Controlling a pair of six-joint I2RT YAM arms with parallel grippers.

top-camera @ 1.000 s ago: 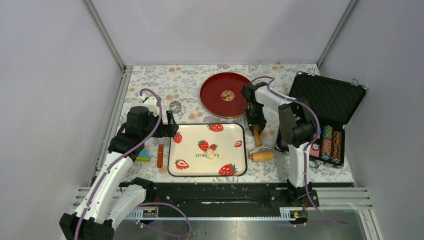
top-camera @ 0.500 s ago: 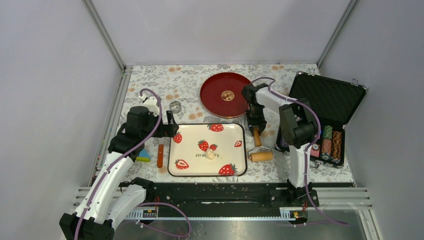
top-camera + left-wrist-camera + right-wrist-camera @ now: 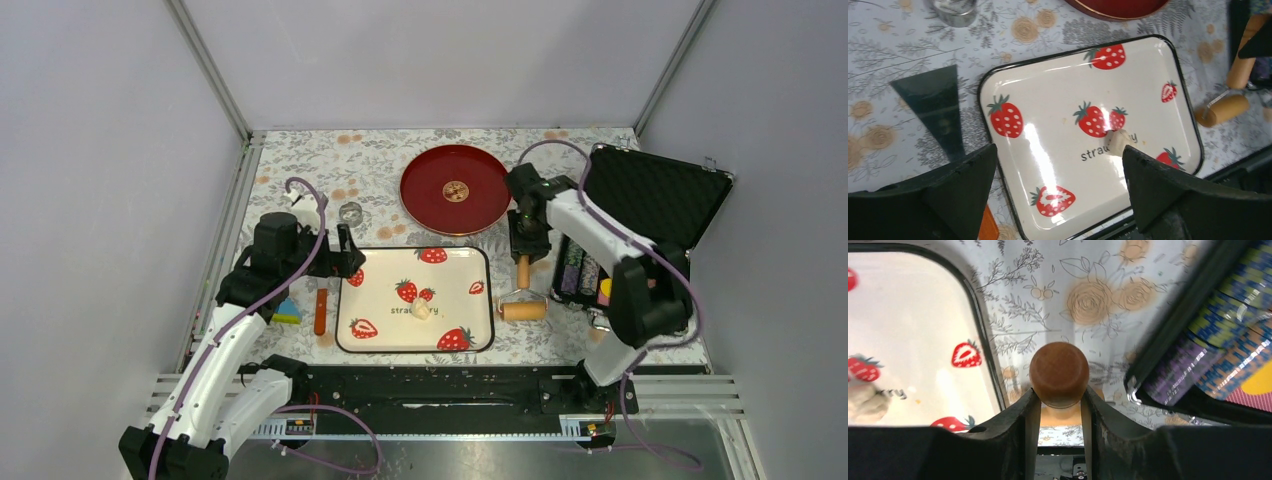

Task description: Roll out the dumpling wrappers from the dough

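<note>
The dough (image 3: 421, 311) is a small off-white lump in the middle of the strawberry tray (image 3: 385, 290). It also shows in the left wrist view (image 3: 1118, 141) and at the left edge of the right wrist view (image 3: 865, 402). My right gripper (image 3: 522, 252) is shut on the handle of the wooden roller (image 3: 523, 310), which it is lifting just right of the tray. The handle's round end (image 3: 1059, 372) sits between the fingers (image 3: 1020, 425). My left gripper (image 3: 348, 262) is open and empty above the tray's left edge (image 3: 998, 165). No dumpling wrappers are in view.
A red plate (image 3: 452, 188) lies behind the tray. A small metal ring cutter (image 3: 350, 213) stands to the back left. An orange tool (image 3: 320, 311) lies left of the tray. An open black case with chips (image 3: 650, 215) lies at the right.
My right arm has swung its elbow out to the right, and the gripper and roller handle have shifted slightly right. The left arm has barely moved. The dough has not moved.
</note>
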